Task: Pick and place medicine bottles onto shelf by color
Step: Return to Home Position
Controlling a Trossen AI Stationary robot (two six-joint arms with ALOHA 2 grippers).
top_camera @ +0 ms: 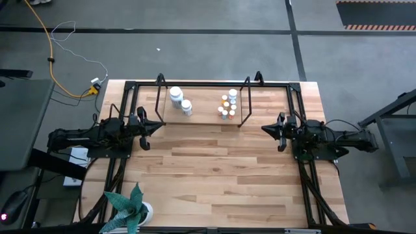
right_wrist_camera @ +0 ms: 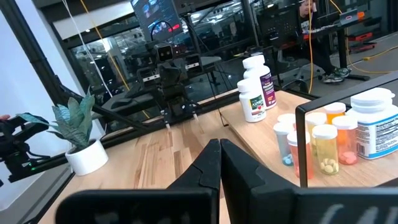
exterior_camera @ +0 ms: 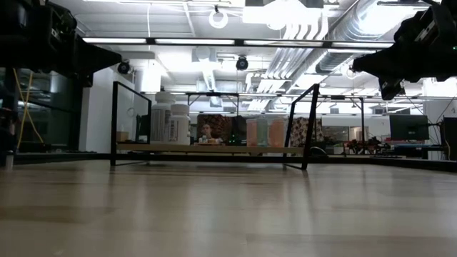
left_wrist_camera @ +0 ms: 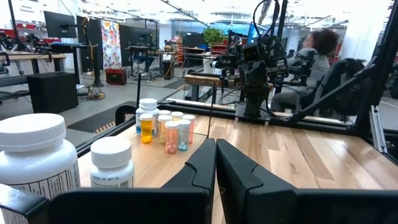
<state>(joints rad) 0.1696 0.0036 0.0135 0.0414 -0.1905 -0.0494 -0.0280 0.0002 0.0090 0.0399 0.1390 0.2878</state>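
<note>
The shelf [top_camera: 203, 120] is a low light-wood board with black tube hoops at the table's far middle. Two larger white bottles [top_camera: 181, 102] stand on its left part. A cluster of small orange and white-topped bottles [top_camera: 227, 106] and one white bottle [top_camera: 233, 95] stand on its right part. My left gripper [top_camera: 161, 125] is shut and empty, above the table just left of the shelf. My right gripper [top_camera: 264, 128] is shut and empty, just right of the shelf. The bottles also show in the left wrist view [left_wrist_camera: 165, 127] and the right wrist view [right_wrist_camera: 323, 146].
A green spiky plant in a white pot [top_camera: 130, 209] stands at the table's near left corner. Black frame tubes [top_camera: 208, 84] run along the table's far edge and sides. A person [left_wrist_camera: 311, 68] sits beyond the table. Bare wood [top_camera: 214, 175] lies between the arms.
</note>
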